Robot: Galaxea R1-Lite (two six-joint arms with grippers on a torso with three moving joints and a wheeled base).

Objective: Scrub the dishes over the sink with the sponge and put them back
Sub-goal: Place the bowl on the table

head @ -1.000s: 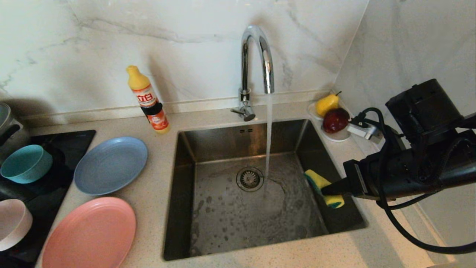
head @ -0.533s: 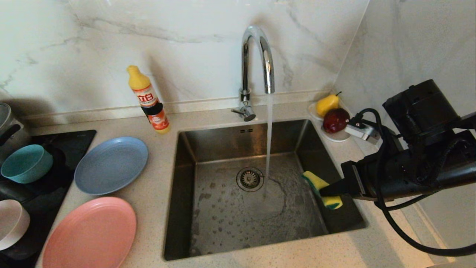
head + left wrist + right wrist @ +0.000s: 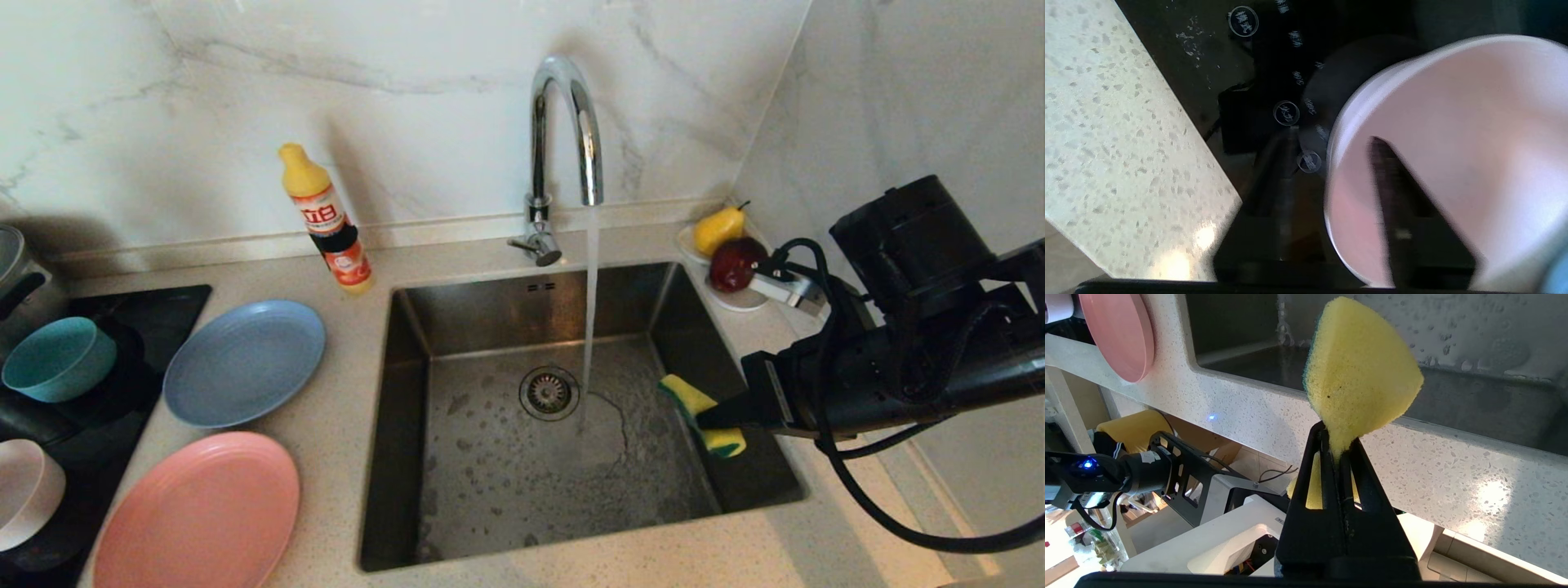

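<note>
My right gripper [image 3: 709,420] is shut on the yellow sponge [image 3: 694,400] and holds it above the right side of the steel sink [image 3: 408,384]. In the right wrist view the sponge [image 3: 1359,367] bulges out past the gripper [image 3: 1337,437]. My left gripper [image 3: 1331,136] is open astride the rim of the pale pink bowl [image 3: 1453,122], one finger inside it and one outside. That bowl [image 3: 24,490] rests on the black cooktop [image 3: 155,318] at the left edge. The teal bowl [image 3: 57,359], grey-blue plate [image 3: 243,362] and pink plate [image 3: 196,514] lie left of the sink.
Water runs from the chrome faucet [image 3: 563,122] onto the basin floor near the drain [image 3: 549,392]. A detergent bottle [image 3: 326,220] stands behind the plates. A white fruit dish [image 3: 739,298] sits at the back right corner, a steel pot [image 3: 16,278] at far left.
The pale pink bowl has slipped slightly toward the left edge of the head view. My right gripper has drifted a little left with the sponge.
</note>
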